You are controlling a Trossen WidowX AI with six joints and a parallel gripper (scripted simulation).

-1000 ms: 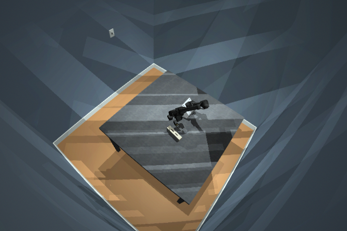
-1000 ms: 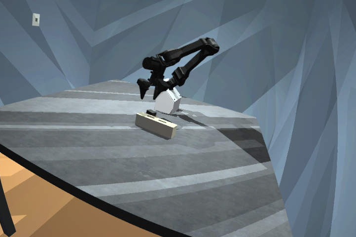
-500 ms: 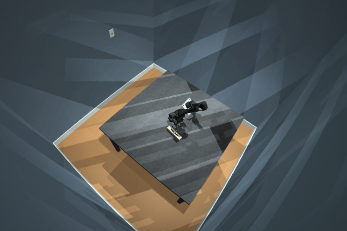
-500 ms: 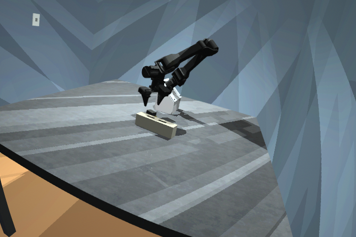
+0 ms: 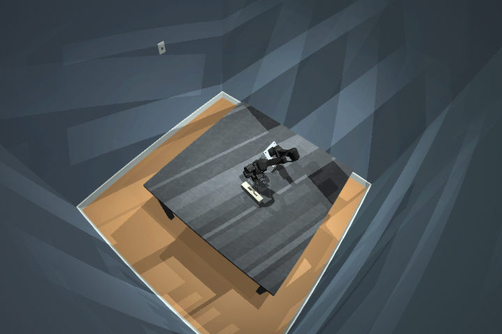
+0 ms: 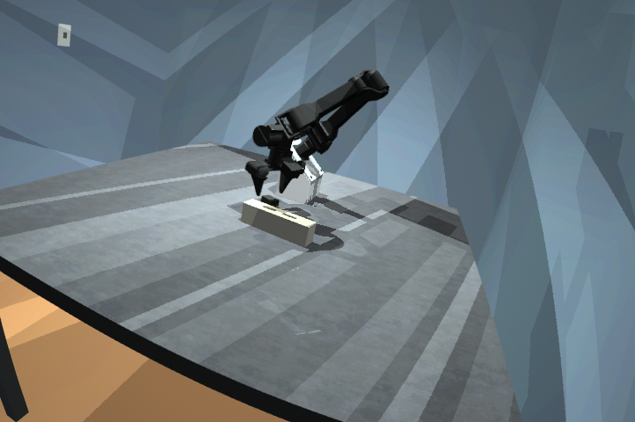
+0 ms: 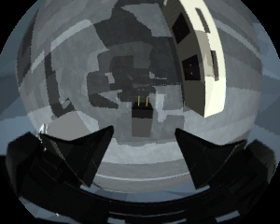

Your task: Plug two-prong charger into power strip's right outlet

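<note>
The black two-prong charger lies on the table behind the power strip. Its two gold prongs point toward the top of the wrist view. The cream power strip stands beside the charger, at the upper right of the wrist view. Its dark outlet openings show there. My gripper is open and empty, its fingers pointing down above the charger. In the wrist view the charger's body appears centred between the fingertips, slightly beyond them. I cannot make out the charger clearly in the top view.
The arm's white base mount stands on the grey table, behind the gripper. The strip is the nearest obstacle, close to one side of the charger. A white wall plate is far away on the wall.
</note>
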